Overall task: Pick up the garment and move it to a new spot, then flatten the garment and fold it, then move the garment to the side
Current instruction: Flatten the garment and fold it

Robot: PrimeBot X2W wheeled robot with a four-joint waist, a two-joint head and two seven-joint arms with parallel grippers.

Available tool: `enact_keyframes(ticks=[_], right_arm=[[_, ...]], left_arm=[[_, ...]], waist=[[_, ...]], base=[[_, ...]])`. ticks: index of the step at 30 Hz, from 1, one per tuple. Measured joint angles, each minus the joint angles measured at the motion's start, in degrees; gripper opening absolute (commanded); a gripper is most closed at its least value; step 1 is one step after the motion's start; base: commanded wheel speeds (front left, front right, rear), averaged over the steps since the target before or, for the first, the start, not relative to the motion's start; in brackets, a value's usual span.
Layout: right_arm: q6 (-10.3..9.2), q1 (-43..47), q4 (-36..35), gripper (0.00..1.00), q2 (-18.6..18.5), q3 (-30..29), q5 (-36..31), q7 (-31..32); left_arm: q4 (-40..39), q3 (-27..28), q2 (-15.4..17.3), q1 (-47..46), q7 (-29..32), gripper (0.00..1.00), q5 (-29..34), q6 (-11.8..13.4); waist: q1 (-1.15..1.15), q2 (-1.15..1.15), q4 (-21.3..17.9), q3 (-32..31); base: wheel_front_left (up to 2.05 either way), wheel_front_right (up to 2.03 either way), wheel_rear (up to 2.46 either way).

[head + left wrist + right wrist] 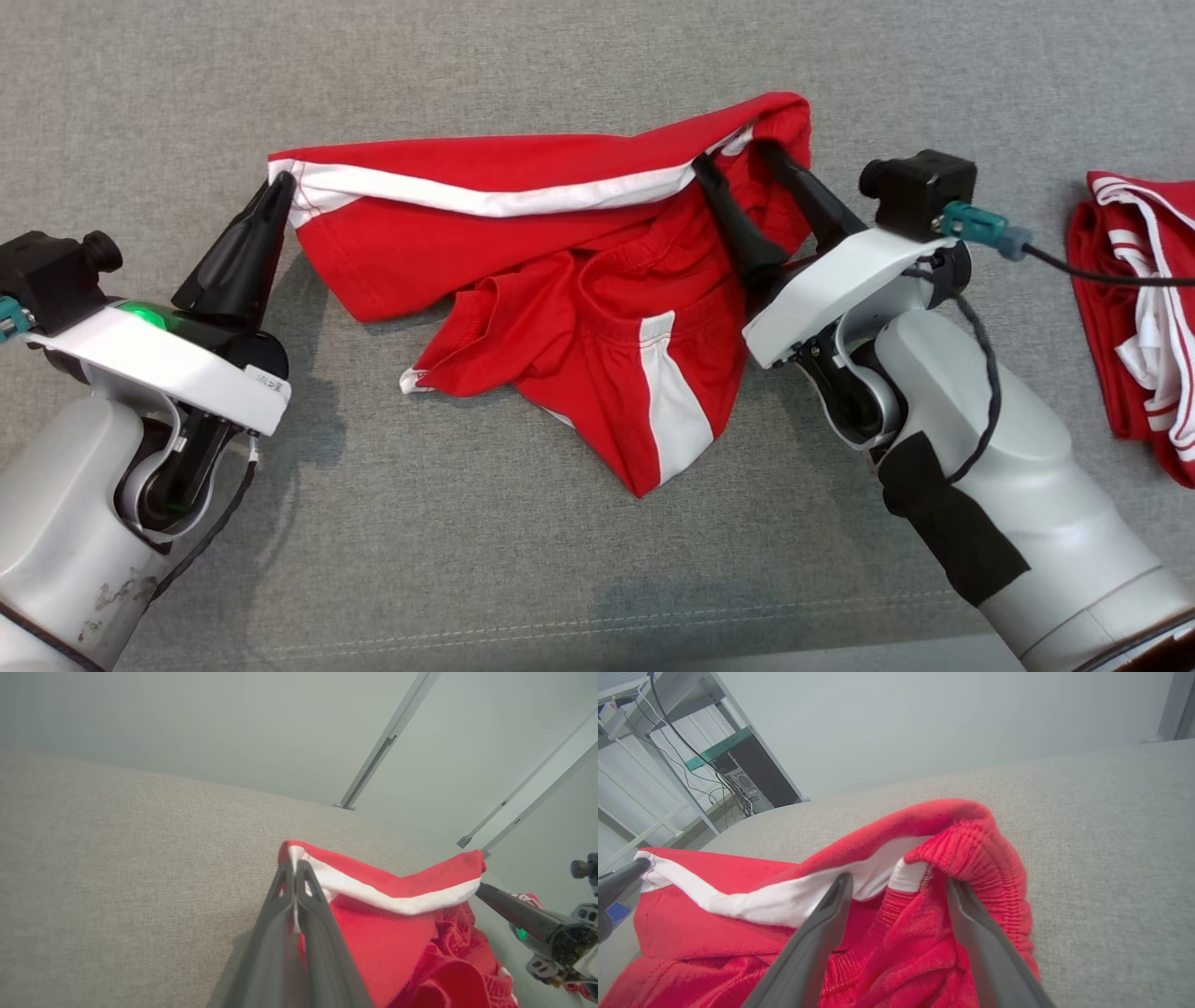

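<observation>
While left pincer (280, 185) pinches garment (523, 308), right pincer (735, 156) gapes — label (269, 381) unreadable.

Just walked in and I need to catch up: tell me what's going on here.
The robot is handling a pair of red shorts with white side stripes on a grey fabric surface. Its left gripper is shut on one hem corner. Its right gripper is open, with its fingers spread and their tips tucked under the waistband end. The top edge is stretched between the two grippers, while the rest hangs crumpled, not yet flat. Another red and white garment lies off to the right.
</observation>
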Motion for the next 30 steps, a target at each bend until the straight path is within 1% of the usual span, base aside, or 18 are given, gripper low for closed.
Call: enact_keyframes(ticks=[2, 3, 5, 6, 7, 11, 13, 14, 15, 17, 18, 19, 26, 30], right_arm=[[0.0, -0.63, 0.68, 1.0, -0.05, 0.03, 3.66, -0.22], [0.0, -0.99, 1.14, 0.97, -0.04, 0.1, 5.37, -0.55], [0.0, -2.05, 2.66, 0.93, -0.09, 0.8, 6.73, -0.62], [0.0, -2.39, 2.81, 0.89, -0.09, 0.75, 7.5, -0.62], [0.0, -2.72, 2.94, 0.89, -0.07, 0.49, 7.91, -0.63], [0.0, -3.64, 4.59, 0.71, -0.01, -2.2, 8.11, -0.64], [0.0, -3.65, 5.79, 0.69, -0.09, -3.05, 8.1, -0.64], [0.0, -3.64, 6.06, 0.62, -0.1, -3.26, 8.1, -0.64], [0.0, -3.65, 6.16, 0.5, -0.09, -3.36, 8.09, -0.64], [0.0, -3.65, 6.22, 0.36, -0.07, -3.52, 8.09, -0.64], [0.0, -3.67, 6.2, 0.06, -0.08, -3.56, 8.09, -0.64], [0.0, -3.68, 6.03, 0.0, -0.1, -3.52, 8.15, -0.64], [0.0, -3.05, 6.25, 0.0, -0.02, -0.22, 11.44, -0.64], [0.0, -2.52, 8.48, 0.0, 0.09, -0.96, 11.81, -0.64]], left_arm=[[-0.24, -0.29, -0.11, 0.0, 0.0, 0.0, 0.12, 0.0], [-0.33, -0.37, -0.12, 0.0, 0.0, 0.0, 0.22, 0.0], [-0.38, -0.43, -0.12, 0.0, 0.0, 0.0, 0.51, 0.0], [-0.38, -0.44, -0.12, 0.0, 0.0, 0.0, 0.51, 0.0], [-0.41, -0.46, -0.14, 0.0, 0.0, 0.0, 0.51, 0.0], [-0.44, -0.53, -0.14, 0.01, 0.0, 0.0, 0.51, 0.0], [-0.44, -0.64, -0.27, 0.01, 0.0, 0.0, 0.49, 0.0], [-0.44, -0.7, -0.33, 0.01, 0.0, 0.0, 0.49, -0.01], [-0.43, -0.76, -0.37, 0.01, 0.0, 0.0, 0.49, -0.01], [-0.37, -0.78, -0.37, 0.01, 0.0, 0.0, 0.49, -0.01], [-0.32, -0.77, -0.36, 0.02, 0.0, 0.0, 0.48, -0.01], [-0.2, -0.74, -0.37, 0.02, 0.0, 0.0, 0.48, -0.01], [1.27, 0.07, -0.62, 0.45, 0.0, 0.0, 0.48, 0.0], [2.42, 1.23, -0.63, 1.6, 0.0, 0.0, 0.48, 0.0]], waist=[[0.0, 0.0, 0.43, 0.19], [0.0, 0.0, 0.59, 0.29], [0.0, 0.0, 0.84, 0.49], [0.0, 0.0, 0.95, 0.56], [0.0, 0.0, 1.05, 0.61], [0.0, 0.0, 1.34, 0.6], [0.0, 0.0, 1.53, 0.46], [0.0, 0.0, 1.64, 0.41], [0.0, 0.0, 1.74, 0.36], [0.0, 0.0, 1.89, 0.25], [0.0, 0.0, 1.93, 0.21], [0.0, 0.0, 1.95, 0.16], [0.0, 0.0, 1.09, -1.26], [0.0, 0.0, -0.41, -2.46]], base=[[0.0, 0.0, 0.0], [0.0, 0.0, 0.0], [0.0, 0.0, 0.0], [0.0, 0.0, 0.0], [0.0, 0.0, 0.0], [0.0, 0.0, 0.0], [0.0, 0.0, 0.0], [0.0, 0.0, 0.0], [0.0, 0.0, 0.0], [0.0, 0.0, 0.0], [0.0, 0.0, 0.0], [0.0, 0.0, 0.0], [0.0, 0.0, 0.0], [0.0, 0.0, 0.0]])
